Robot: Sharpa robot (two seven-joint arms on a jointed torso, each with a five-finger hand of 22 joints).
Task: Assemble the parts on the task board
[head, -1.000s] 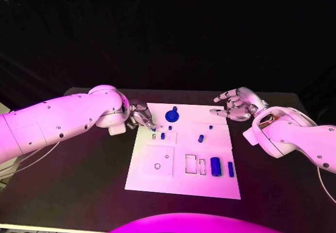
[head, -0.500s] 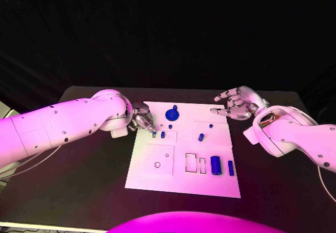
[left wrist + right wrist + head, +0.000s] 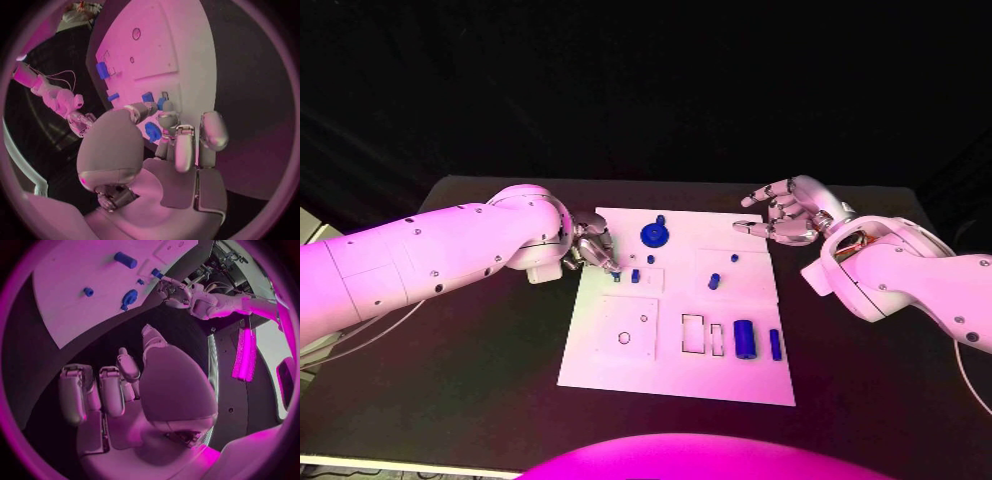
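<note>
The white task board (image 3: 610, 352) lies in the middle of the black table. My left hand (image 3: 593, 245) is at the board's far left edge and pinches a small blue part (image 3: 615, 273) at its fingertips, right above a small slot. In the left wrist view that small blue part (image 3: 161, 104) sits between the thumb and a finger of my left hand (image 3: 169, 145), next to another small blue piece (image 3: 147, 97). My right hand (image 3: 788, 215) hovers off the board's far right corner, fingers apart and holding nothing.
On the board are a round blue piece (image 3: 653, 236), a blue cylinder (image 3: 744, 342), a thin blue bar (image 3: 775, 346) and several small blue pieces, one being a peg (image 3: 714, 283). Empty outlined slots (image 3: 692, 336) lie near the cylinder.
My left hand has moved slightly nearer and onto the board's edge, bringing the small blue part down to the slot. My right hand has stayed where it was.
</note>
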